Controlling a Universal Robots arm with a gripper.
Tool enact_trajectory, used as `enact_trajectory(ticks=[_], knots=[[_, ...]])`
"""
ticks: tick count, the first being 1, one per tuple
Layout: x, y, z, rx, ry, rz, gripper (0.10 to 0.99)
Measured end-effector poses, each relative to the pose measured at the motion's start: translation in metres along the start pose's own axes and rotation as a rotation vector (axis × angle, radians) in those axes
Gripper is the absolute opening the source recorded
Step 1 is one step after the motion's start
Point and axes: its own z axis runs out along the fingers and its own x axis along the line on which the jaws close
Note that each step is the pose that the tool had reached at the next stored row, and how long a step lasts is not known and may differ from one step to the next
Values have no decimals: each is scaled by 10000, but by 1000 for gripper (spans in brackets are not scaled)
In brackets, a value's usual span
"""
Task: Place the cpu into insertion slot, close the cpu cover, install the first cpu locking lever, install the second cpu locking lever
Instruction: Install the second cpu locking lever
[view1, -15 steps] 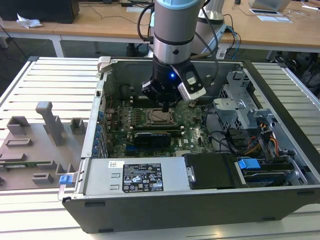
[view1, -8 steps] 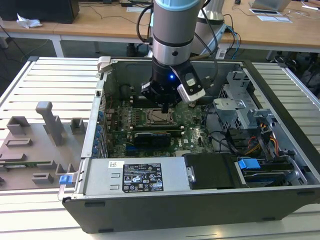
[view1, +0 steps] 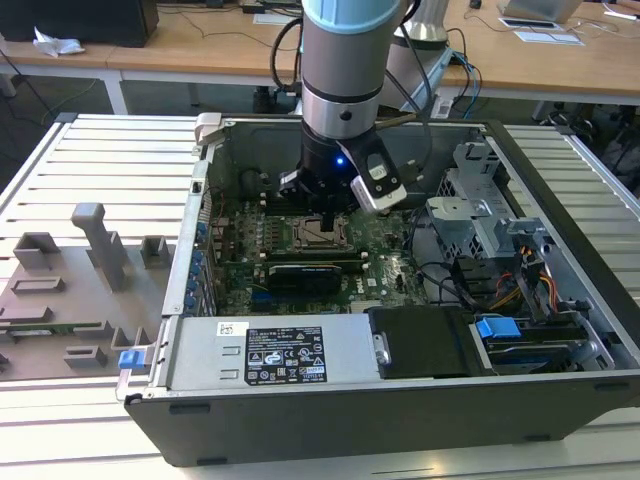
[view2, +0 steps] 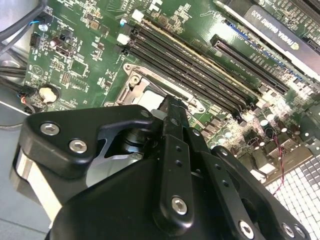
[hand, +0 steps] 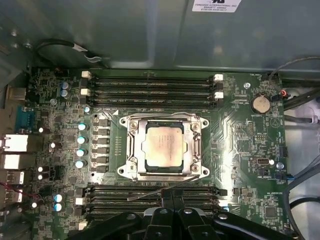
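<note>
Silver-grey metal marks the cpu (hand: 162, 148), which lies flat and square in the insertion slot (hand: 145, 169) in the middle of the green board (hand: 240, 130). The cpu cover (hand: 131, 145) looks folded down around it, its window framing the chip. A thin lever (hand: 150, 193) slants out loose along one edge of the cover, so the locking seems unfinished, though I cannot tell how the other lever stands. In the first wrist view the gripper (hand: 172, 192) hangs just beside that wire with its fingers drawn together. They do not pinch the wire, but whether they touch it I cannot tell. Seen from outside, the gripper (view1: 325, 212) reaches into the computer case (view1: 400, 420) at about twelve o'clock of the slot. To do this step well, I judge the push should bear on the wire alone, swinging it down and sideways under its hook. The tips should keep off the memory slots (hand: 150, 87) close by, and the chip must not shift under the cover. As to writing, a black printed label (view1: 285, 355) sits on the metal box at six o'clock of the slot in the exterior view, with dense small print and marks. A white sticker (hand: 215, 5) lies on the case wall past the memory slots, and fine white lettering dots the board.
</note>
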Motion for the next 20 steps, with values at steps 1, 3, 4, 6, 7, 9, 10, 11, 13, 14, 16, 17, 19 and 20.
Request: enact_trajectory(ticks=[1, 3, 4, 6, 7, 9, 10, 11, 13, 14, 16, 17, 19, 20], knots=[[4, -2, 16, -1, 0, 0, 106], [20, -8, 60, -1, 0, 1, 106], [32, -10, 76, -4, 0, 1, 106], [83, -15, 121, -8, 1, 0, 106], [122, -18, 142, -11, 0, 0, 106], [216, -24, 198, -14, 0, 0, 106], [238, -26, 214, -13, 0, 0, 106], [276, -29, 242, -13, 0, 1, 106], [328, -35, 289, -15, 0, 1, 106], [346, -37, 307, -15, 0, 0, 106], [389, -42, 352, -37, 3, -20, 106], [403, -44, 361, -53, 6, -36, 106], [422, -46, 384, -84, 7, -65, 106], [435, -48, 398, -98, 9, -82, 106]])
